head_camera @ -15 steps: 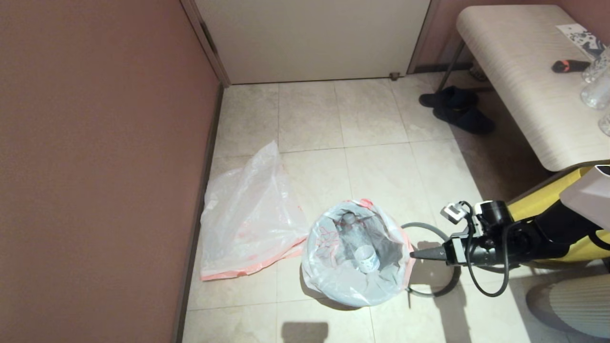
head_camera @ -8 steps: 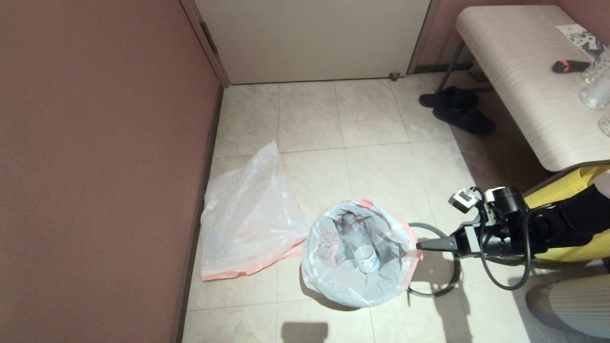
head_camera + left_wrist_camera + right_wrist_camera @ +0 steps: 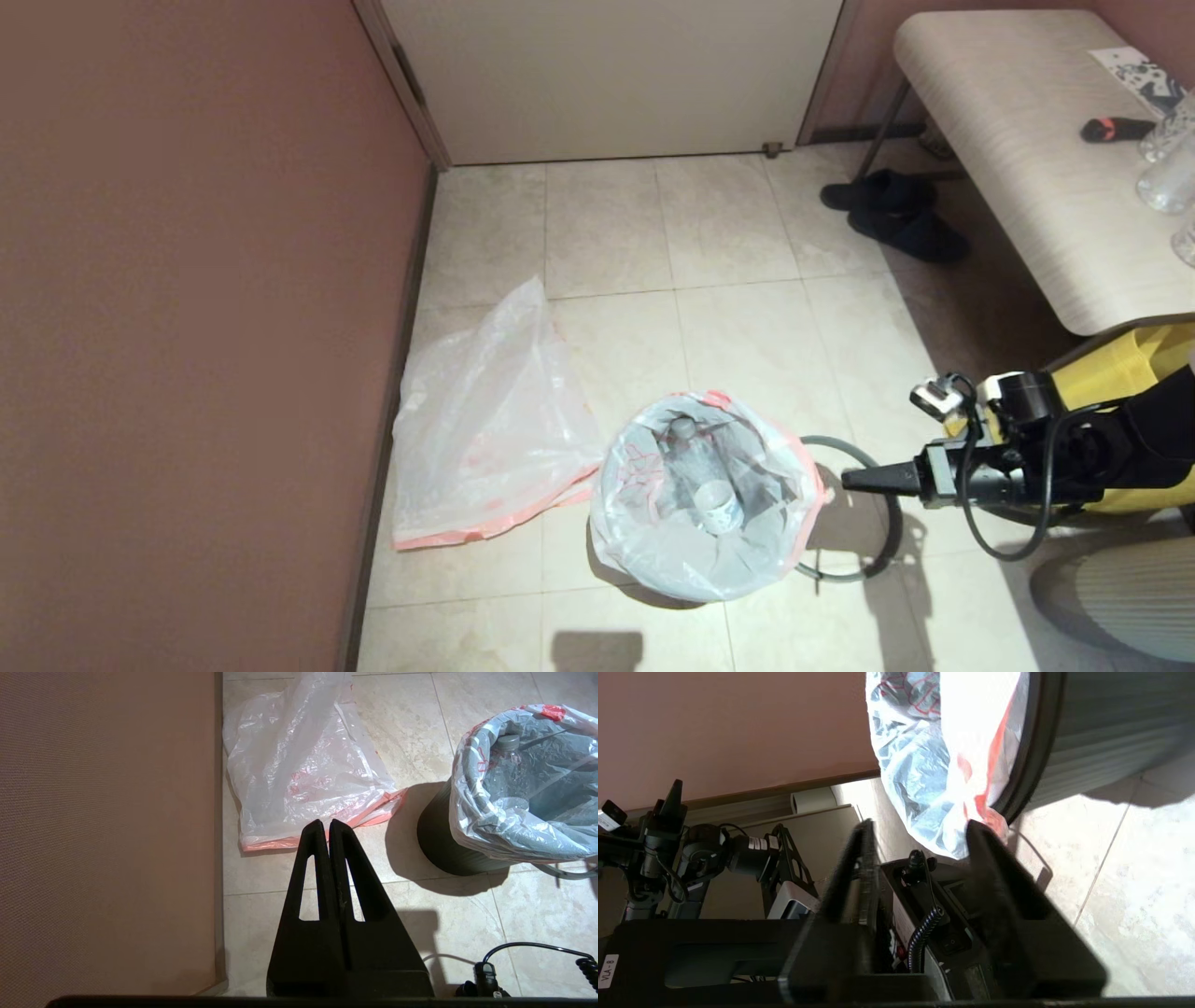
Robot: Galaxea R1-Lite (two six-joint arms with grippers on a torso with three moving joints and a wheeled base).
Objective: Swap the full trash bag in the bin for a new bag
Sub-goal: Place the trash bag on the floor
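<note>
Hovering just right of the bin, right gripper partly open, empty; full trash bag sits in bin; new bag flat on floor left; left gripper closed, empty.

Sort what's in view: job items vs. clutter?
Job: full trash bag lining the bin; new bag flat on the floor; grey ring rim beside the bin; right gripper, open.

Clutter: black shoes, bench, yellow bag.
</note>
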